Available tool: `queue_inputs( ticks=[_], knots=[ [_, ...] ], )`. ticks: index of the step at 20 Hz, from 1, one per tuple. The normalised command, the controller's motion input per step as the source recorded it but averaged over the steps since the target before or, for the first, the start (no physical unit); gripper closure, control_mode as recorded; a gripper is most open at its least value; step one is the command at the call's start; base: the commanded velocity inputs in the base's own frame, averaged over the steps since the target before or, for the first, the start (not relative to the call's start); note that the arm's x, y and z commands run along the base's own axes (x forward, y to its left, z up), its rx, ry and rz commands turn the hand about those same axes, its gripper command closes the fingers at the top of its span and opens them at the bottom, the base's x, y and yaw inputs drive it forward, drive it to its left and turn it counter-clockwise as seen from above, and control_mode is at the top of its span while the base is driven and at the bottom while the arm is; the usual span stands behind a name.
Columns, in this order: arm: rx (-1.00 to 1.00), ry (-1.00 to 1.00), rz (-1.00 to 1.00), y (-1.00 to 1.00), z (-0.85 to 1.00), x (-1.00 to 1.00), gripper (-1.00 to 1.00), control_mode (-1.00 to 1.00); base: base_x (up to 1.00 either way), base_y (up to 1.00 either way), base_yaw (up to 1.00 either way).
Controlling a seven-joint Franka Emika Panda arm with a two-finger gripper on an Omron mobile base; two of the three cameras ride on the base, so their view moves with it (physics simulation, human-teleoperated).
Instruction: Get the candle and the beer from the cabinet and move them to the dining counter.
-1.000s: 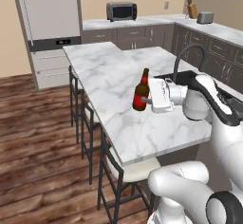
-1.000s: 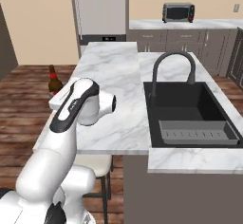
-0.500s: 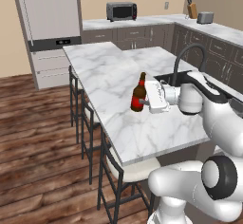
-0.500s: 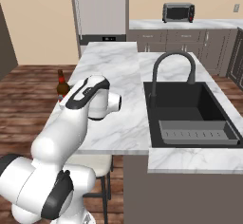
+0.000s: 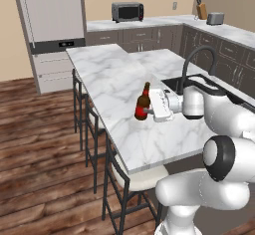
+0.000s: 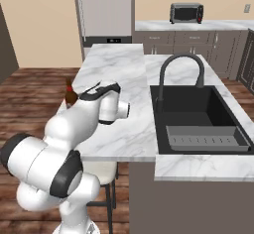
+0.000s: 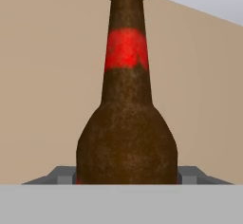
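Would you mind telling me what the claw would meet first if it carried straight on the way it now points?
The beer: the claw already sits at the bottle's body, upright above the dining counter. Its fingers hold the glass. Past the bottle the line runs off the counter's stool-side edge.

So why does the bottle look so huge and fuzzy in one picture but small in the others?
Hand view: the camera sits right against the bottle, so it looms large, its brown glass grainy and the red band soft-edged. Left base view: farther off, the bottle looks small and crisp, held above the marble counter by the pincer. Right base view: the arm hides most of it.
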Motion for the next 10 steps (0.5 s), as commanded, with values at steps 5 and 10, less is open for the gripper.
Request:
queue_inputs(
  ticks=[5,10],
  knots=[
    [0.00,-0.02,0.00,0.00,-0.14,0.18,1.00,-1.00,0.00,0.00,0.00],
    [0.00,-0.01,0.00,0.00,-0.18,0.15,1.00,-1.00,0.00,0.00,0.00]
  ],
)
